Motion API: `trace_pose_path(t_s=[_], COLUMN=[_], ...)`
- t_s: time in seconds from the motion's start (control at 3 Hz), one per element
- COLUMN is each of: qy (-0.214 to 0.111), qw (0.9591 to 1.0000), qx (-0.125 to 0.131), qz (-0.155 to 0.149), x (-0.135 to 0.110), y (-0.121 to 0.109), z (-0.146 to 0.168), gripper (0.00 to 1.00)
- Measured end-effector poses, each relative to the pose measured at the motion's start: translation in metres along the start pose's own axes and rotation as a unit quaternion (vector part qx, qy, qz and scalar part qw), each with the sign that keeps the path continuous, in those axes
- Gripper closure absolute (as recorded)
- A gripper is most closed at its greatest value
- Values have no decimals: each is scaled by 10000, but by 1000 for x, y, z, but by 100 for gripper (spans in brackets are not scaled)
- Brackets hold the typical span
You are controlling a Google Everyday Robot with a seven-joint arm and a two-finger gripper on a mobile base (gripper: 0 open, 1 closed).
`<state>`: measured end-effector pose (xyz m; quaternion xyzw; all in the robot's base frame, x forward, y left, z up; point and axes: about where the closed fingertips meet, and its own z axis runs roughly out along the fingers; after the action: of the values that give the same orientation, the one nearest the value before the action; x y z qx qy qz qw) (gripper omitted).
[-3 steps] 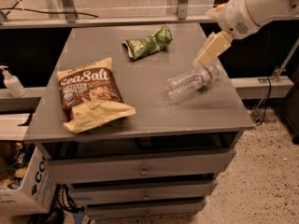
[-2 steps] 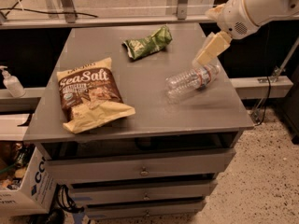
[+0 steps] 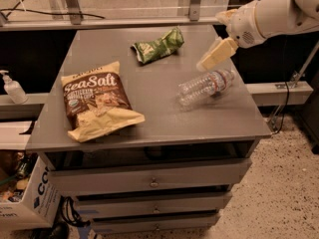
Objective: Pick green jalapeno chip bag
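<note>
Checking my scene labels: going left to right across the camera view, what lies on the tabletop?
Sea Salt bag → green jalapeno chip bag → water bottle. The gripper hangs over the water bottle, so its place in the order is unclear.

Rounded white arm [image 3: 279,11] ends in a pale cream claw [image 3: 205,65] over the table [image 3: 159,96], right side.

On the table [image 3: 159,113] the green jalapeno chip bag [image 3: 158,45] lies at the back, the Sea Salt bag [image 3: 98,101] front-left, the water bottle [image 3: 206,86] right, with the gripper [image 3: 205,63] above the bottle, right of the chip bag.
</note>
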<state>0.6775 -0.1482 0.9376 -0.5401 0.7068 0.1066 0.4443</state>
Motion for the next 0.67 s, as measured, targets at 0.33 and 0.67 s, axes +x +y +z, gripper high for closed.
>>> trace_pose_path(t_s=[0.33, 0.67], qy=[-262, -292], qw=[9994, 9986], qx=[241, 415], qz=[35, 123], x=[-3, -3], y=[-20, -40], z=[32, 66], gripper=[0, 0])
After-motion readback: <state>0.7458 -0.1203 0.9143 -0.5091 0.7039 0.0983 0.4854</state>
